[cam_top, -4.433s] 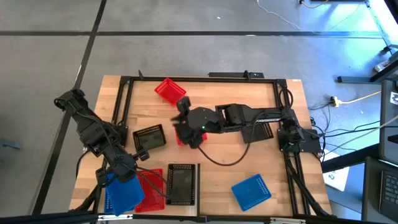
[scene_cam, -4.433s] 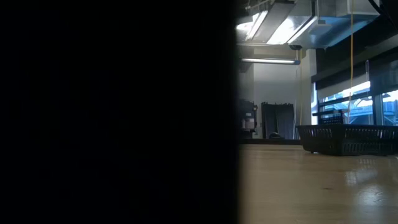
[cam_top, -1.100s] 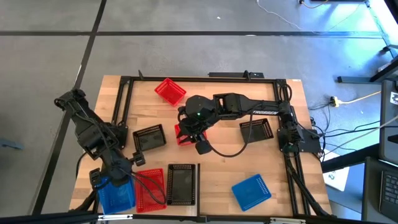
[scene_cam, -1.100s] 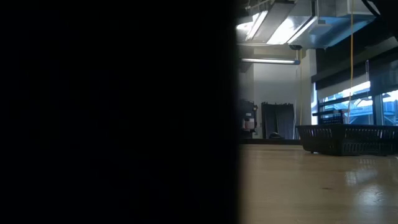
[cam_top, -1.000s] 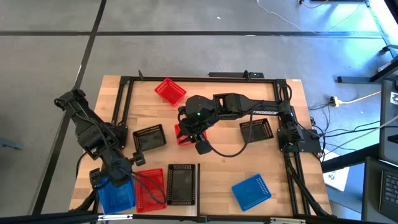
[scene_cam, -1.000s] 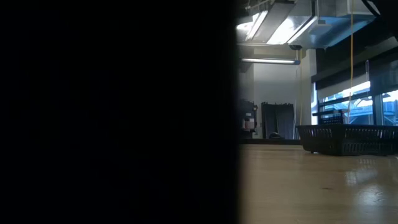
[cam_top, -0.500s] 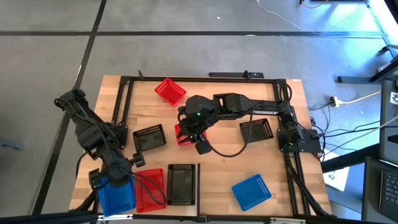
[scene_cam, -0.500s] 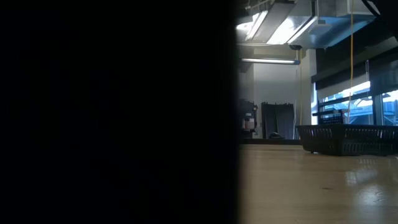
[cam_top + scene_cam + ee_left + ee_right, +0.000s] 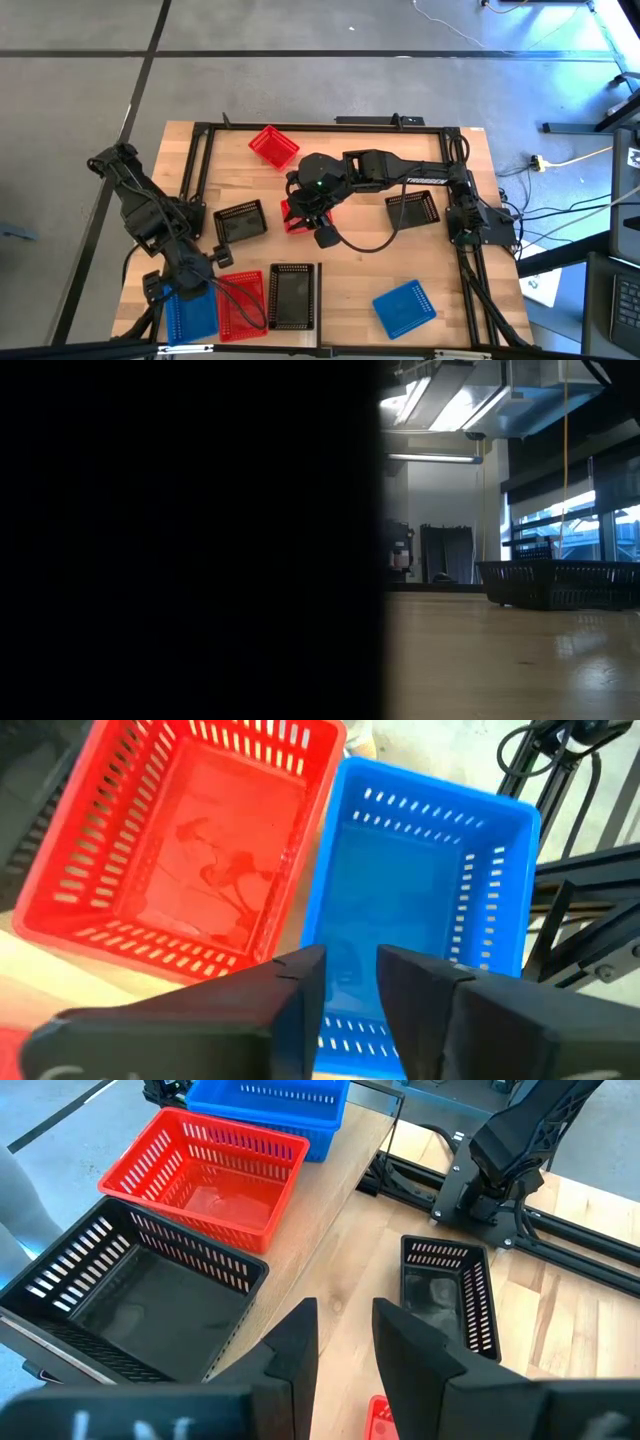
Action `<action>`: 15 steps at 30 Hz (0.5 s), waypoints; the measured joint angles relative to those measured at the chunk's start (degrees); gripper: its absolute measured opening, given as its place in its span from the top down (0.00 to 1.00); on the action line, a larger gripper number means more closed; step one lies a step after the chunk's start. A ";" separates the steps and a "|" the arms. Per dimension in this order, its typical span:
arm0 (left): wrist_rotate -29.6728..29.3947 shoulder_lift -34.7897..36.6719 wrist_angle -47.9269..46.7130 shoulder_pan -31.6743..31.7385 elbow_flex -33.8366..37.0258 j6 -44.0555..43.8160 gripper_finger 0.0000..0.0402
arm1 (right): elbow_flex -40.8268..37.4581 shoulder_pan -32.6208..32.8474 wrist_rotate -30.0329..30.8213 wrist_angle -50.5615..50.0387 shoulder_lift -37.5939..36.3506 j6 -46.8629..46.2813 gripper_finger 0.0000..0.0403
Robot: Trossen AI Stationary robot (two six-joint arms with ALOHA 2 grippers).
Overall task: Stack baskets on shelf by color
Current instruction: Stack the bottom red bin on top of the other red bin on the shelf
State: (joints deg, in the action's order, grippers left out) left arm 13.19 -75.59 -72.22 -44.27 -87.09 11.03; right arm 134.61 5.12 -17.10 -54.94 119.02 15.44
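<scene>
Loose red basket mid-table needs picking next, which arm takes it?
Right. The right gripper hangs directly by that red basket at mid-table. The left gripper is off at the near-left corner, over the blue basket in the row.

Bench (image 9: 350,275): light plank-patterned wood, black metal frame. Front-left corner row: blue mesh-grid plastic basket (image 9: 190,312), red mesh-grid plastic basket (image 9: 240,304), black mesh-grid plastic basket (image 9: 292,297), all with slotted walls, solid floors. Second blue plastic basket (image 9: 404,308) near front-right, lying base-up, dotted hole pattern. Second red plastic basket (image 9: 272,146) near back edge. Two more black plastic baskets, one left of centre (image 9: 240,222), one toward the right edge (image 9: 413,210). Small red patch mid-bench (image 9: 290,219). Both arms dark, black cables.
</scene>
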 joint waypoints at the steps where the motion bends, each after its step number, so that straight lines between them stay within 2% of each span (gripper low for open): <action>1: -0.09 0.00 -0.39 0.00 0.00 0.01 0.77 | 0.00 0.01 0.00 0.00 0.00 0.00 0.75; 15: -2.17 0.00 -0.16 0.00 0.00 0.02 0.76 | 0.00 0.01 0.00 0.00 0.00 0.00 0.75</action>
State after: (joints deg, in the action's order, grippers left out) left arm 11.01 -75.59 -72.38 -44.27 -87.09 11.05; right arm 134.60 5.13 -17.10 -54.94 119.02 15.44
